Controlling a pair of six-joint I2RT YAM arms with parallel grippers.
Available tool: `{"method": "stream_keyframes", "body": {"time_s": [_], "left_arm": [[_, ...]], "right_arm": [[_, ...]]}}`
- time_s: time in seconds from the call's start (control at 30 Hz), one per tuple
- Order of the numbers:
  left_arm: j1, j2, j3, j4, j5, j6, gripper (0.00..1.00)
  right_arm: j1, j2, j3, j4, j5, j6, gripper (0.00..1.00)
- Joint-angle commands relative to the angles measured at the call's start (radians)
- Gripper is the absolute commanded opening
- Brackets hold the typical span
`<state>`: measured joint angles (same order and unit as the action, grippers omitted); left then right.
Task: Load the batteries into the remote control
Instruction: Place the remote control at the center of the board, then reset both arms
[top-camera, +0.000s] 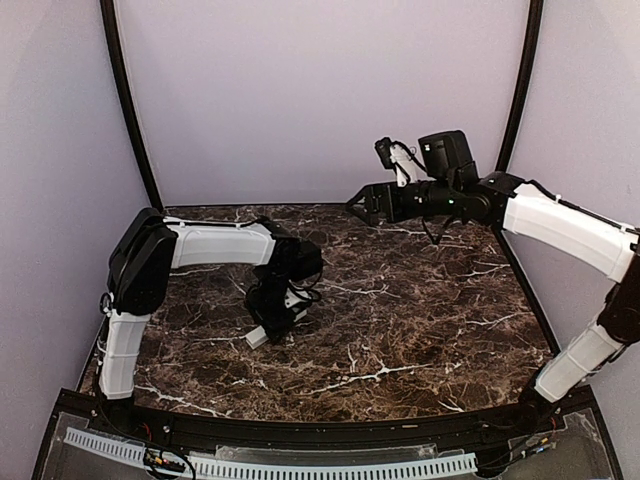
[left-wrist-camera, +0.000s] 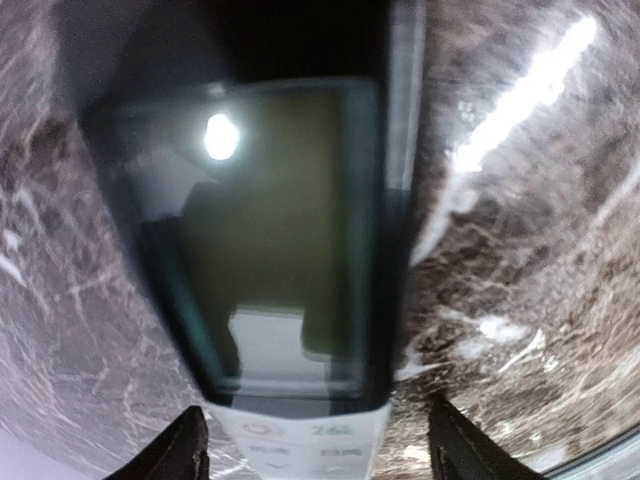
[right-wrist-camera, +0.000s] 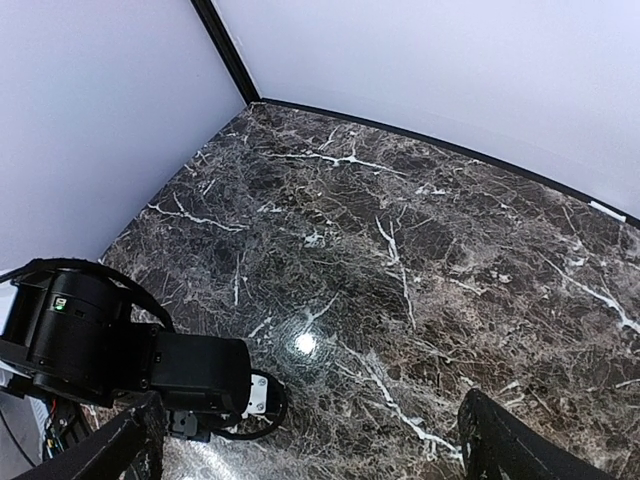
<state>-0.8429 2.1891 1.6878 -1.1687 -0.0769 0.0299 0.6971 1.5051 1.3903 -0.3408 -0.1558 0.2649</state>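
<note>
The remote control (left-wrist-camera: 300, 300) lies flat on the worktop (top-camera: 420, 320) directly under my left jaws. Its glossy dark panel faces up and throws back a spot of light, and a white band of buttons sits at the end nearest my wrist. My left jaws stand partly open astride that end. One finger (left-wrist-camera: 175, 452) is just beside one long edge and the other finger (left-wrist-camera: 465, 452) stands clear of the opposite edge. Neither presses on it, so I hold nothing there. From above, both white ends of the remote control poke out. My bent left arm (top-camera: 215, 245) and its black wrist with looped cables cover the rest. My right jaws are spread wide and empty, raised in the air well apart from the remote control, beyond it and to its right. Between their fingers (right-wrist-camera: 125, 445) I look down on the black joint of the left arm. The worktop around the remote control is polished dark brown marble with white veins, and lamp glare sits on it near the remote control. Pale lilac walls close in behind and to both sides. Two black curved poles (top-camera: 125, 100) rise from the corners beyond the remote control. A white slotted strip (top-camera: 270, 463) runs along the edge on the near side of it.
</note>
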Motion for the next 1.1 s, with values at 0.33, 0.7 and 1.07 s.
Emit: {"method": "stream_keyframes", "body": {"time_s": [0.33, 0.7, 1.07], "left_arm": [[0.180, -0.589, -0.269, 0.662, 0.247, -0.126, 0.99], [0.614, -0.974, -0.853, 1.105, -0.231, -0.502, 0.99], [0.627, -1.161, -1.138, 1.457, -0.539, -0.343, 0.99]], "right_arm": [[-0.212, -0.136, -0.204, 0.031, 0.083, 0.081, 0.99], [-0.477, -0.564, -0.712, 0.254, 0.279, 0.103, 0.99], [-0.482, -0.752, -0.961, 0.407, 0.400, 0.079, 0.98]]}}
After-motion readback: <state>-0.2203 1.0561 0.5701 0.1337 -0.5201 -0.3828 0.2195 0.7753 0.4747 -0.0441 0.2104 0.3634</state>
